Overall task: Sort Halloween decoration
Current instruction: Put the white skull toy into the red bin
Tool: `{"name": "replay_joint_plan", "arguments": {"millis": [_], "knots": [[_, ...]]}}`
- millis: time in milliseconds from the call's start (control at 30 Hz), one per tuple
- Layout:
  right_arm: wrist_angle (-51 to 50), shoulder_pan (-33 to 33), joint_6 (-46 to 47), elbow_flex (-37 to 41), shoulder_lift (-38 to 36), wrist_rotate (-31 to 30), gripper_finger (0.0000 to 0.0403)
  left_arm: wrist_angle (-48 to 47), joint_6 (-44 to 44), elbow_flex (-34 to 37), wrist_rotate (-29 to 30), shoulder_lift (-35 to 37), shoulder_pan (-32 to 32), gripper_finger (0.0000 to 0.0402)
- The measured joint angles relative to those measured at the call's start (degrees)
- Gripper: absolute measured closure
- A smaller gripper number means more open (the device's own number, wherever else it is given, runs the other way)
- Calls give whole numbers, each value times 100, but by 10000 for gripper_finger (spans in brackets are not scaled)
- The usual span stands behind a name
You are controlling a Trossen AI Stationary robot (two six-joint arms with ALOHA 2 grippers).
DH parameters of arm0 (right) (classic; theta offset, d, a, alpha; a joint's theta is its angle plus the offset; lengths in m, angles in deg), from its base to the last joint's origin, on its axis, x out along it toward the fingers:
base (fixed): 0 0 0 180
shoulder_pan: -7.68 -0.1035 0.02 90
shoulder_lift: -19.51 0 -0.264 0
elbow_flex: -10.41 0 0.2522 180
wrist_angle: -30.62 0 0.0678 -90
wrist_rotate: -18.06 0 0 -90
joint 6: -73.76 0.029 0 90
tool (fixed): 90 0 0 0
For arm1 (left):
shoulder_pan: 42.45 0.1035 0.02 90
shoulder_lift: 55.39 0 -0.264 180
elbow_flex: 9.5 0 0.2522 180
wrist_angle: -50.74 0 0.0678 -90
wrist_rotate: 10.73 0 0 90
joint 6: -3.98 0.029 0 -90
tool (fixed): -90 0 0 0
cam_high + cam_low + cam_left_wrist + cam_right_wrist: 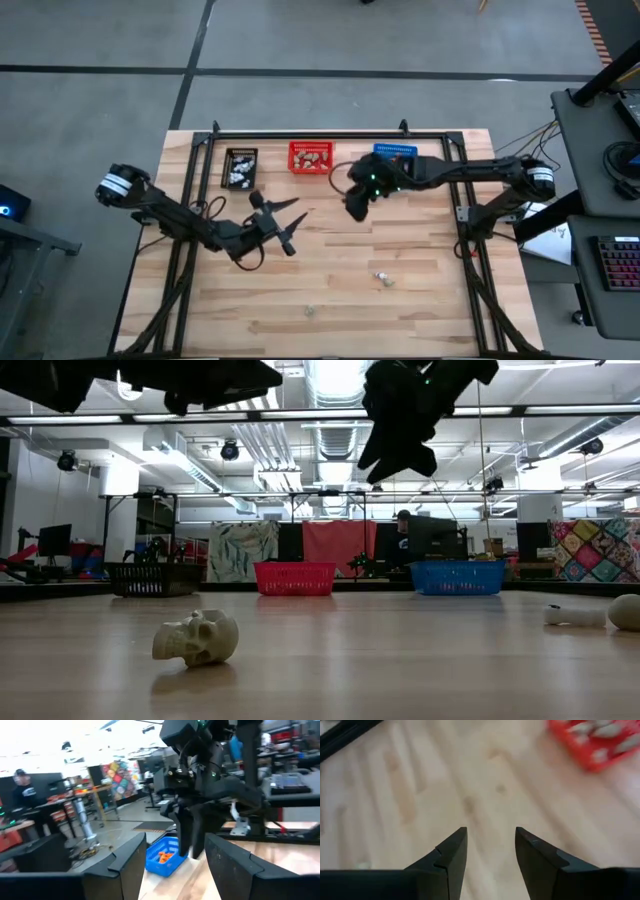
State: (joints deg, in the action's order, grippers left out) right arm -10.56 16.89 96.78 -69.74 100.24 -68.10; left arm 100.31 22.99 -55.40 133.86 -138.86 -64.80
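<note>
Your right gripper (356,208) hangs above bare counter (420,300) near the red basket (311,157), fingers apart and empty, free to reach for a trinket. Your left gripper (285,225) waits mid-counter, fingers likewise apart. Unsorted decorations remain on the near counter: a skull (197,637) and a white piece (381,277), well apart from the baskets.

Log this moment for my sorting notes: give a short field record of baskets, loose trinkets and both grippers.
baskets: black basket, red basket, blue basket in a row at the table's far edge
loose trinkets: skull and bone on the near table
left gripper: open, empty, above the table
right gripper: open, empty, raised near the red basket
</note>
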Motion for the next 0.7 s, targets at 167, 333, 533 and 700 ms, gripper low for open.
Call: {"name": "replay_joint_plan", "arguments": {"millis": [167, 333, 533, 700], "knots": [[-373, -537, 348, 0, 2, 164, 252, -521, -51, 0, -754, 255, 222, 234], [-1121, -1012, 745, 0, 2, 264, 252, -1463, -323, 0, -810, 573, 505, 252], [-1919, -1669, 384, 4, 2, 259, 254, -2921, -1034, 0, -1147, 951, 807, 270], [-2570, -2224, 252, 13, 53, 195, 254, -4284, -1542, -27, -2031, 1176, 1051, 283]]}}
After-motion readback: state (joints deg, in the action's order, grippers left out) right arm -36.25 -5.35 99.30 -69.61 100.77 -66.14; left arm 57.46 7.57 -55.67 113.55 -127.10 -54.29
